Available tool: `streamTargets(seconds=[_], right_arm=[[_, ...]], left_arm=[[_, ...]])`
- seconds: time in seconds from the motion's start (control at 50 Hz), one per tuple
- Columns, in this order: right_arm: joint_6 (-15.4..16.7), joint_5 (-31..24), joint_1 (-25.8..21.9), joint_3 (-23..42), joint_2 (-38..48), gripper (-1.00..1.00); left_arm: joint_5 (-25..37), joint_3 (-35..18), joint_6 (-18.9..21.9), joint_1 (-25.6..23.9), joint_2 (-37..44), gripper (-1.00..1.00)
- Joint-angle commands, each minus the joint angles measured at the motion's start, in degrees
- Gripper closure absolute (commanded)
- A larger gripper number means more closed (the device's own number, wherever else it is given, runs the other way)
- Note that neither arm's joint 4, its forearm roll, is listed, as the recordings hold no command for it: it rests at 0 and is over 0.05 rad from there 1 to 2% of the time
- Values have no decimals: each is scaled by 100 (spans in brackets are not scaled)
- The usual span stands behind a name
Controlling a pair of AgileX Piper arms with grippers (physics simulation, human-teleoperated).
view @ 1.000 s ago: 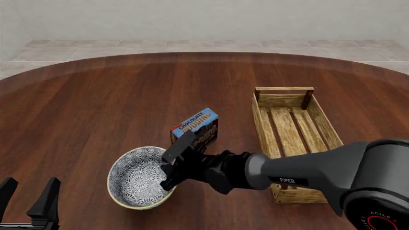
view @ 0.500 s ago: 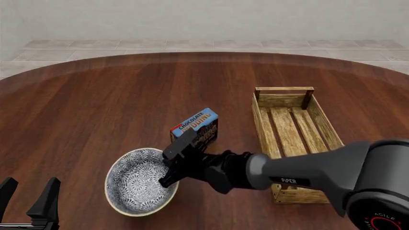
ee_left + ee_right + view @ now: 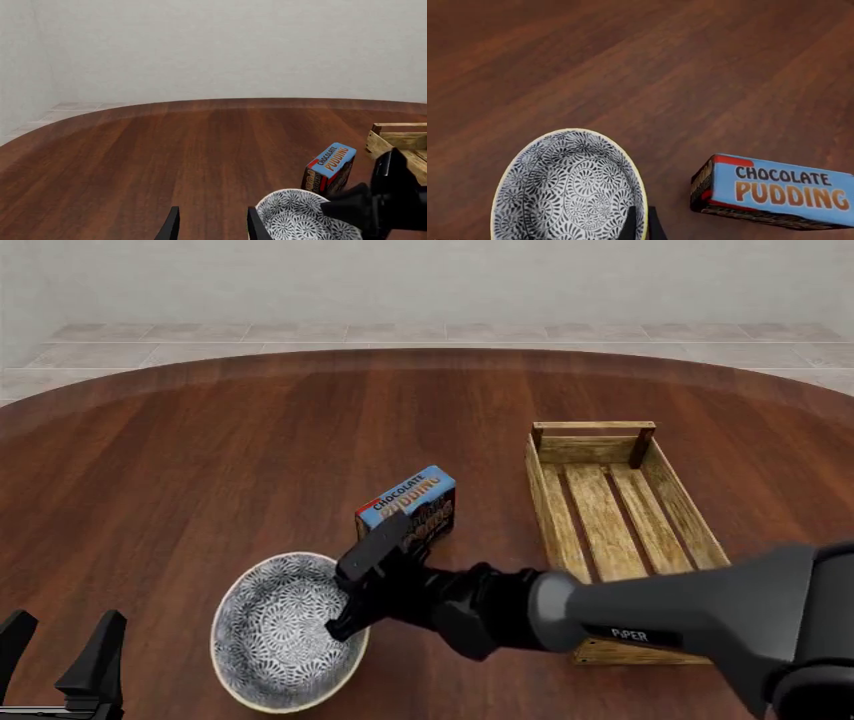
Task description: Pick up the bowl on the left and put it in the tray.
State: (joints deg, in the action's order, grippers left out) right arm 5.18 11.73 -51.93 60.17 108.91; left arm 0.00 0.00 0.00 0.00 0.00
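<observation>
While clamped on the rim of the round blue-and-white patterned ceramic bowl (image 3: 287, 644), right gripper (image 3: 350, 612) has tilted it up from worktop; carrying to slatted wooden tray (image 3: 618, 530) comes next. Left gripper (image 3: 60, 658) apart.

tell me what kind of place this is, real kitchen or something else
Most likely a simulated tabletop test scene, not a real kitchen. A round wooden table stands in a bare room with plain walls and a tiled floor, holding only a patterned bowl, a chocolate pudding box and a slatted wooden tray.

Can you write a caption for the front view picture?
Right gripper pinches the patterned bowl's rim, beside the pudding box.
</observation>
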Motion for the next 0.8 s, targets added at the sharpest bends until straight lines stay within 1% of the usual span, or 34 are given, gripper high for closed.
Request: streamTargets(seconds=[0.02,0.28,0.36,0.44,0.52,0.6,0.8], right_arm=[[-342,51,-231,-322,-37,100],[-508,111,-314,-478,-231,100],[-644,119,-364,-537,-332,100],[-670,144,-394,-592,-387,100],[-659,92,-306,-563,-527,100],[-716,26,-294,-593,-760,100],[-757,21,-256,-666,-978,100]], left_arm=[[0,0,0,0,0,-100],[0,0,0,0,0,-100],[0,0,0,0,0,-100],[0,0,0,0,0,-100],[0,0,0,0,0,-100],[0,0,0,0,0,-100],[0,0,0,0,0,-100]])
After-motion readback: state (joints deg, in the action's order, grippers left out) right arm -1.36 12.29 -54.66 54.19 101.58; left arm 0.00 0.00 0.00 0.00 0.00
